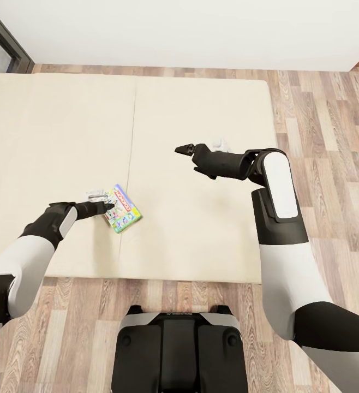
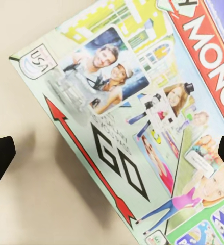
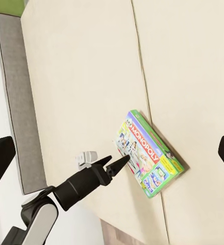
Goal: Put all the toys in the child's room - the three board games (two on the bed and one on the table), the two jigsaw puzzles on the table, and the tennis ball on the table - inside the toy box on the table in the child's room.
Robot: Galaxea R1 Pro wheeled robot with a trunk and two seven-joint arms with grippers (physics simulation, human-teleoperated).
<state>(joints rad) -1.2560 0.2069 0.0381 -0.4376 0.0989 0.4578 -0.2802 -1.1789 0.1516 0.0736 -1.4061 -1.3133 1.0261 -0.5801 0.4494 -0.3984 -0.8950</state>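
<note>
A flat white-green printed Monopoly board game box (image 1: 122, 208) lies on the plain beige mattress of the bed (image 1: 201, 109), near its near edge, left of the robot. The left gripper (image 1: 104, 206) hovers over the box's left end, fingers spread wide and holding nothing. The right gripper (image 1: 184, 148) hangs further right above bare mattress, also open and empty.

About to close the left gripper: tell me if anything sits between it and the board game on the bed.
Nothing visible does. The left gripper hangs open right over the board game, bare mattress around it.
</note>
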